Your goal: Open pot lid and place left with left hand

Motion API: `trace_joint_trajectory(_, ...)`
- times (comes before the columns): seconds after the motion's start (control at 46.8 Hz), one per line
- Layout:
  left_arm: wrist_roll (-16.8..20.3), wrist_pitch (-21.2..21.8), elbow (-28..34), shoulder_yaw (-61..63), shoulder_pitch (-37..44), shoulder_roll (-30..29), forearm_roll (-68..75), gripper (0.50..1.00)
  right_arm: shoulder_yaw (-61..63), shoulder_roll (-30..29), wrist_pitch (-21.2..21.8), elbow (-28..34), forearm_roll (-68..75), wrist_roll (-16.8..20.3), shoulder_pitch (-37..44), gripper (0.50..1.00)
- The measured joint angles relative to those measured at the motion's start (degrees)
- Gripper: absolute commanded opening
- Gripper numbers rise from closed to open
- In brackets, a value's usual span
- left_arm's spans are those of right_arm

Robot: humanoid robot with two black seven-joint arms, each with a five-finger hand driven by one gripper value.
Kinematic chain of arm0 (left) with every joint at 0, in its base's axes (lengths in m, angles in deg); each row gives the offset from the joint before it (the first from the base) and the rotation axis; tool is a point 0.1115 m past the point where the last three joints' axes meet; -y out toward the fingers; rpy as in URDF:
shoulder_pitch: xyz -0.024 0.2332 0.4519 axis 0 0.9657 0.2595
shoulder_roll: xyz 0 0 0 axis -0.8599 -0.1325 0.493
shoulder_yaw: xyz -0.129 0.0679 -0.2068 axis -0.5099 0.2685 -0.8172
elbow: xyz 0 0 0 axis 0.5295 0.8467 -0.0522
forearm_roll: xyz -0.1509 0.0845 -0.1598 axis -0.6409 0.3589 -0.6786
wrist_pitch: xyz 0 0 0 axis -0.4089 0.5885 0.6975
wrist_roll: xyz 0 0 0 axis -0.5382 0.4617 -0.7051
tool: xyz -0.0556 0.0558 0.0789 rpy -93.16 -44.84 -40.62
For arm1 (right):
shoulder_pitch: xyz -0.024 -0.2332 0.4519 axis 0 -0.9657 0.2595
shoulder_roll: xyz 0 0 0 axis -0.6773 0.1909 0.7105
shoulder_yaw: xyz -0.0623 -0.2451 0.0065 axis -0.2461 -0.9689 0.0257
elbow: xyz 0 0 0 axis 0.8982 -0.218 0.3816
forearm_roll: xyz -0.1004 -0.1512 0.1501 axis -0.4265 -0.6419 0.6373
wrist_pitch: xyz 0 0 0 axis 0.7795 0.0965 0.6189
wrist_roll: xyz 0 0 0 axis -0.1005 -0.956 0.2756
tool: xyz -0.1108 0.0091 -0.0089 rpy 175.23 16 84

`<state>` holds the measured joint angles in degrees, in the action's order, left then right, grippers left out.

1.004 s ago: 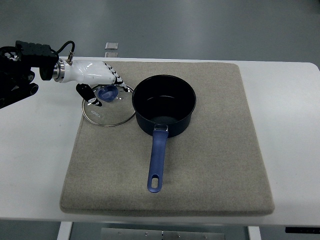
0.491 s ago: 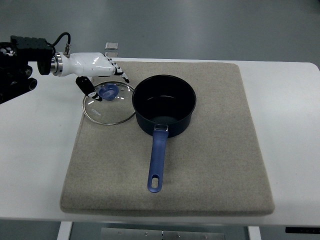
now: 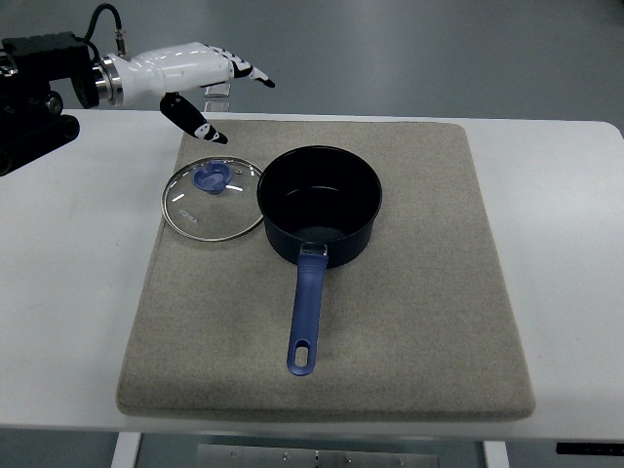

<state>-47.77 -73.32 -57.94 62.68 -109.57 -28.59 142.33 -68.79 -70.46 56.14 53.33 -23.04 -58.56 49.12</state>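
The left hand (image 3: 200, 83) hangs above the table's far left corner, its fingers (image 3: 249, 72) spread and loose with nothing in them, clear of everything below. The glass lid (image 3: 213, 200) lies flat on the grey mat (image 3: 409, 331) near the mat's far left corner, blue knob (image 3: 211, 178) up, its rim just beside the pot's (image 3: 320, 205) left wall; whether the two rims touch is hard to tell from this steep angle. The pot stands open and looks empty, its blue handle (image 3: 304, 317) pointing toward the mat's near edge.

By the look of it the lid is off and set to the left, so the step in hand is simply getting the hand away. To do that well, lift clear first and only then draw back toward the left edge, keeping the thumb (image 3: 193, 119) high so it cannot clip the knob or nudge the lid against the pot.

The mat covers most of the white table (image 3: 570, 244), felt-like, so the lid should stay where it lies. A small metallic object (image 3: 220, 93) sits at the far edge, partly behind the hand. Beyond is plain grey floor.
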Motion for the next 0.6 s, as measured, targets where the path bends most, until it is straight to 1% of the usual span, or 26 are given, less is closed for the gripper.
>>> trace_joint_trajectory(0.064,0.0,2.1,1.1,-0.5,1.4,0.7,-4.6,0.926,0.0,0.0,0.0,0.0,0.0,0.0,0.0,0.917)
trace_joint_trajectory(0.171,0.0,7.6,3.2,-0.8,3.1,2.9,-13.5,0.926,0.0,0.0,0.0,0.0,0.0,0.0,0.0,0.917)
trace_joint_trajectory(0.278,0.0,11.0,4.8,-2.2,4.6,5.4,-21.8,0.926,0.0,0.0,0.0,0.0,0.0,0.0,0.0,0.917)
trace_joint_trajectory(0.47,0.0,11.7,8.8,-7.1,6.5,8.4,-33.6,0.926,0.0,0.0,0.0,0.0,0.0,0.0,0.0,0.917)
trace_joint_trajectory(0.598,0.0,10.5,12.3,-10.9,7.4,9.9,-44.9,0.926,0.0,0.0,0.0,0.0,0.0,0.0,0.0,0.917)
